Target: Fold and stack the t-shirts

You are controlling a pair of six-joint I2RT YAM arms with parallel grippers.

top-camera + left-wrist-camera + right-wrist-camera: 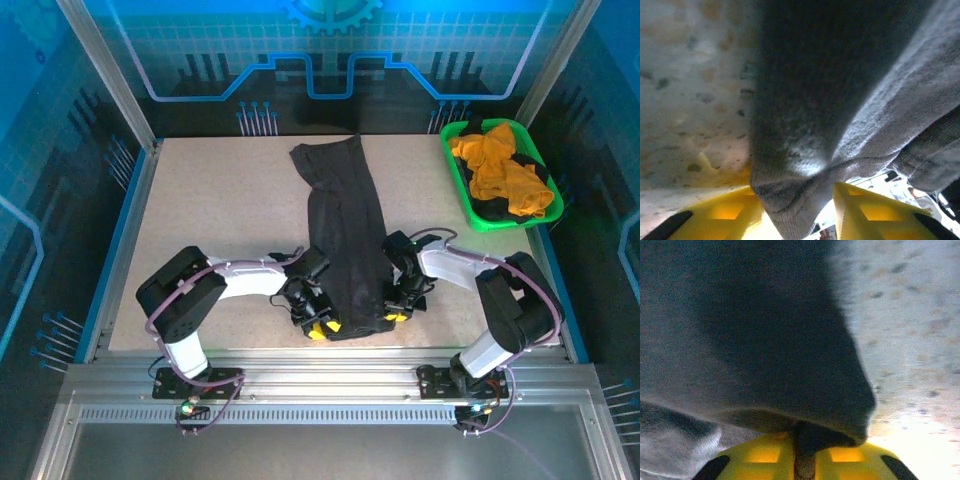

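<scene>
At the centre of the table we see the charcoal t-shirt folded into a strip, its long axis running near to far and the far end leaning left. Our right gripper pinches its near right corner. The left gripper has its fingers on either side of the near left hem, and we cannot tell whether they clamp it.

Top external: high above and behind the arm bases, looking down over the whole desk.
Left wrist: very near, low over the desk, looking past the left tool at the dark t-shirt.
Right wrist: just as near, looking past the right tool.
Shared: the dark t-shirt's near end and the speckled desk.
</scene>
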